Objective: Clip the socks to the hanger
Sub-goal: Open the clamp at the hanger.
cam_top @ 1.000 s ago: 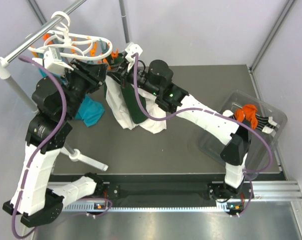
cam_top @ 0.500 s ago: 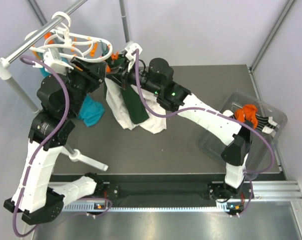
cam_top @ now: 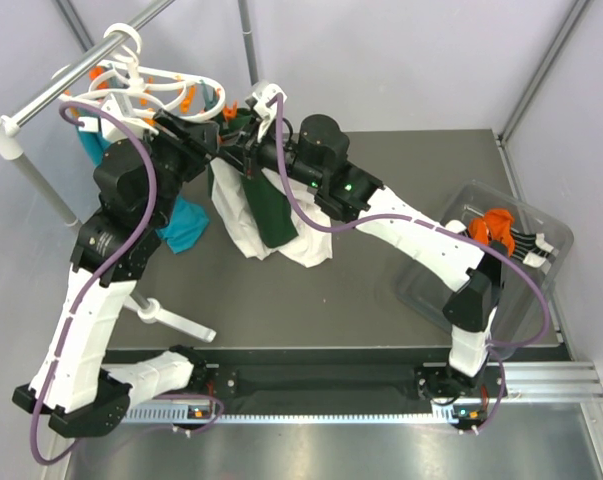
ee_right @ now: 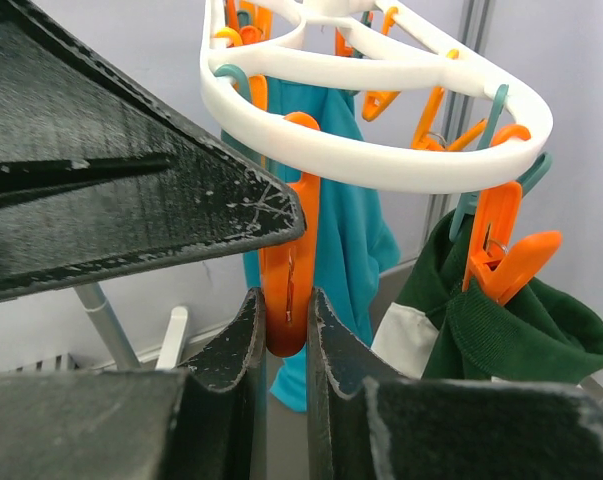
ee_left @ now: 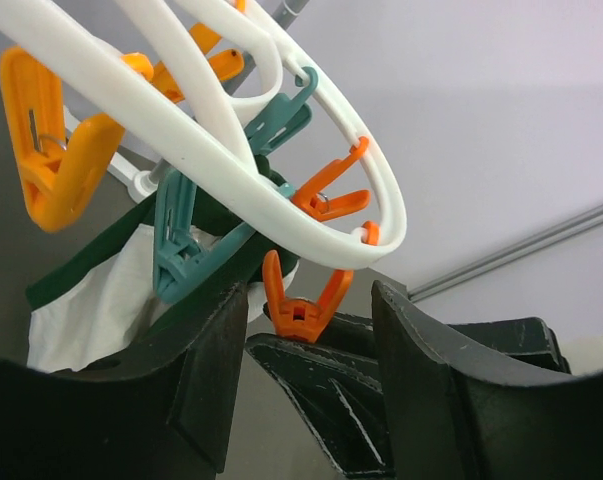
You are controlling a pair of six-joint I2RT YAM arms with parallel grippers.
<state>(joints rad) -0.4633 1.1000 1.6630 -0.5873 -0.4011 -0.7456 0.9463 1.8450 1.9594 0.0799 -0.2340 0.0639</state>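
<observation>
White hanger at 11 o'clock in the overhead view, hooked over the grey rail, oval ring tilted, pegs dangling beneath. One orange peg hanging with its long axis near vertical, lower end pinched between the closed jaws of the right claw. Left claw spread open just beside, fingers flanking what looks like that same peg from below, gripping nothing. No sock in either claw.

Socks far off at 3 o'clock, orange ones bunched against dark striped ones inside a clear bin at the right edge of the surface. Well apart from both claws, and lying close to the right arm's elbow and base, so nearer that arm than the left. Likely reading: peg secured, but nothing yet there to feed into it, and a long reach from 11 o'clock back across to 3 o'clock needed before any clipping.

Around the ring: a teal cloth hanging behind the held peg, a dark-green cloth pegged at 4 o'clock of it in the right wrist view.
</observation>
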